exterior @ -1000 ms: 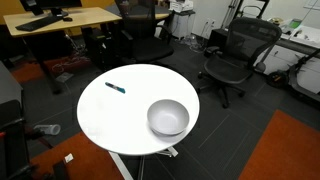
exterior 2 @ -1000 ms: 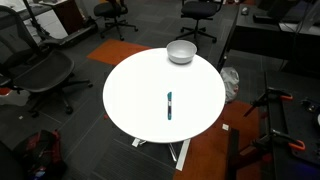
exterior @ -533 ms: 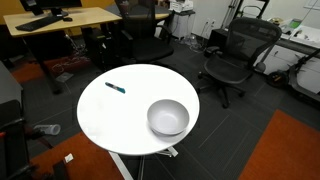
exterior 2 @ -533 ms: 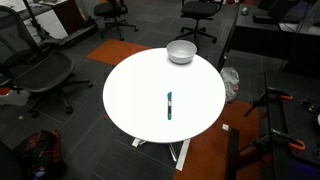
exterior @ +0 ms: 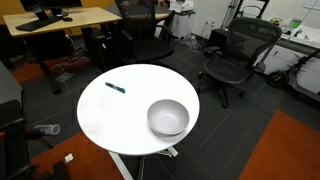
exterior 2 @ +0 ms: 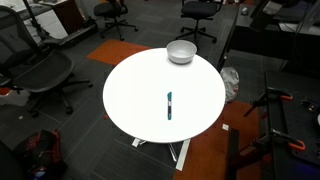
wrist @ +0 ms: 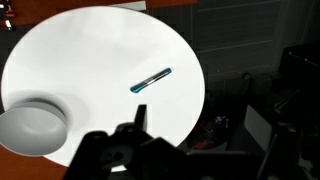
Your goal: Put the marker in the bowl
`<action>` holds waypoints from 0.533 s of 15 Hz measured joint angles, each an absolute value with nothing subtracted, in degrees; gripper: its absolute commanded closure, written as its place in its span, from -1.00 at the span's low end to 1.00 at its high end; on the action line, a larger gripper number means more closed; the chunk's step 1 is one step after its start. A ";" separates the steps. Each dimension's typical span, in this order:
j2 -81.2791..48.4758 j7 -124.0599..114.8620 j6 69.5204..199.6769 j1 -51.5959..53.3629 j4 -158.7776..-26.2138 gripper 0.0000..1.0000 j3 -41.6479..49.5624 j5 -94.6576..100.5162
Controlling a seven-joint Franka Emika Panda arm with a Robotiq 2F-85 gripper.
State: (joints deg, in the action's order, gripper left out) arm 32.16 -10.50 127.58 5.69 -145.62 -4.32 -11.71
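The marker [exterior: 115, 87] is a thin dark stick with a teal section. It lies flat on the round white table [exterior: 108, 118], a little off the middle, away from the bowl. The silvery-grey bowl [exterior: 168, 117] stands upright and empty near the table's rim. Both also show in the other exterior view, marker [exterior 2: 169, 104] and bowl [exterior 2: 181, 51]. In the wrist view the marker [wrist: 151, 80] lies ahead of my gripper [wrist: 192, 108] and the bowl [wrist: 30, 130] is at lower left. The gripper hangs high above the table edge, open and empty. The arm shows only in part, at the top edge of both exterior views.
Black office chairs [exterior: 234, 52] stand around the table, with another [exterior 2: 40, 70] close to its rim. A wooden desk [exterior: 60, 20] with equipment is behind. Orange carpet patches [exterior: 290, 150] lie on the dark floor.
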 measured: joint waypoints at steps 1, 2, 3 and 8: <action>31.27 -12.60 128.77 5.41 -145.72 -1.00 -5.12 -11.69; 30.32 -14.85 129.93 5.04 -145.83 -1.00 -6.01 -11.64; 29.35 -17.25 130.90 4.60 -145.88 -1.00 -6.87 -11.57; 24.29 -29.62 135.36 2.30 -145.92 -1.00 -10.49 -11.31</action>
